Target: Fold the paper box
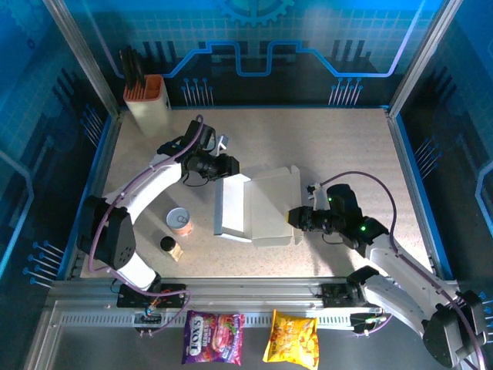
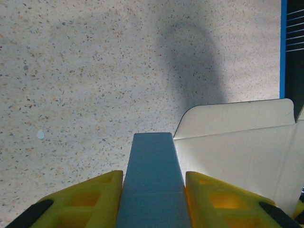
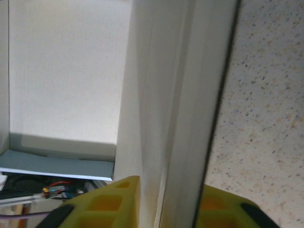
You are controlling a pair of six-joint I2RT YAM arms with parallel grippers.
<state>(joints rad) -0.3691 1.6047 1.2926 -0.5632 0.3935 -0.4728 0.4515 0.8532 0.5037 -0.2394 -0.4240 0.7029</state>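
Observation:
The paper box [image 1: 258,206] lies mid-table as a white, shallow, half-formed tray with a flap raised at its left side. My left gripper [image 1: 231,167] is at the box's far-left corner. In the left wrist view its yellow fingers [image 2: 85,199] press both sides of a shaded grey-blue upright panel [image 2: 152,161] of the box, with the white sheet [image 2: 237,152] lying to the right. My right gripper [image 1: 293,216] is at the box's right side. In the right wrist view its fingers [image 3: 104,204] are shut on the folded white side wall [image 3: 175,95], beside the box floor [image 3: 66,71].
A cream holder with an orange top [image 1: 146,100] stands at the far left corner. A small can [image 1: 179,220] and a dark-capped little bottle [image 1: 169,245] sit left of the box. Two snack bags [image 1: 212,337] [image 1: 292,337] lie in front of the near rail.

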